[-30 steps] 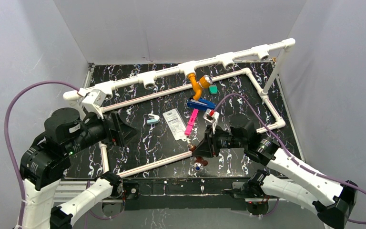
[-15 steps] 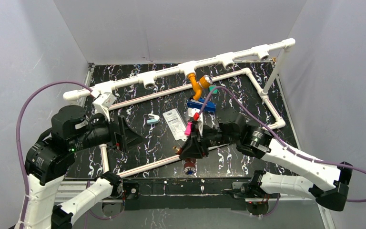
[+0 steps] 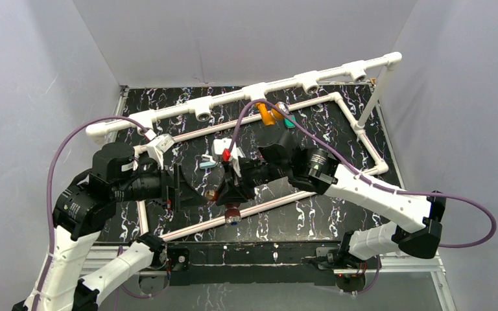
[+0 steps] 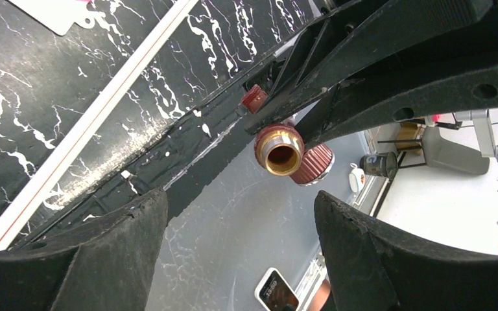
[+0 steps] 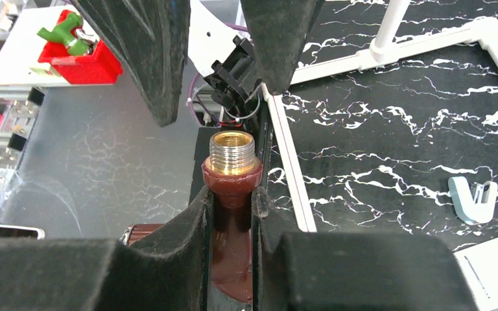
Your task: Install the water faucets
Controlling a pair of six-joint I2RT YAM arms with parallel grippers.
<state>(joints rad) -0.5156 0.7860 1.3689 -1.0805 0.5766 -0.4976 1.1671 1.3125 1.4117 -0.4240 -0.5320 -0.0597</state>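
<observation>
Right gripper (image 5: pixel 232 206): is clenching the dark brown faucet (image 5: pixel 232 176) by its body, one finger pressing on each side, above the near edge of the bench around its middle.
Dark brown faucet: is hanging clear of the bench top, with its brass threaded end (image 4: pixel 279 150) pointing toward the left gripper. In the left wrist view its ribbed knob (image 4: pixel 314 165) is showing just behind the brass end.
Left gripper (image 4: pixel 240 210): is standing released, fingers (image 4: pixel 97 259) spread wide with nothing between them. It is facing the brass end from the left side, near but apart.
Near pipe (image 3: pixel 279 201): is running slantwise along the near edge, just beneath the held faucet.
Pale blue clip (image 3: pixel 207 163): is lying on the bench top toward the middle, beyond both grippers.
Orange faucet (image 3: pixel 266 116): is sitting toward the middle of the far edge, just under a tee (image 3: pixel 256 92) of the raised white pipe (image 3: pixel 230 97). The right arm (image 3: pixel 363 188) is hiding part of it.
Green piece (image 3: pixel 290 121): is lying just right of the orange faucet.
</observation>
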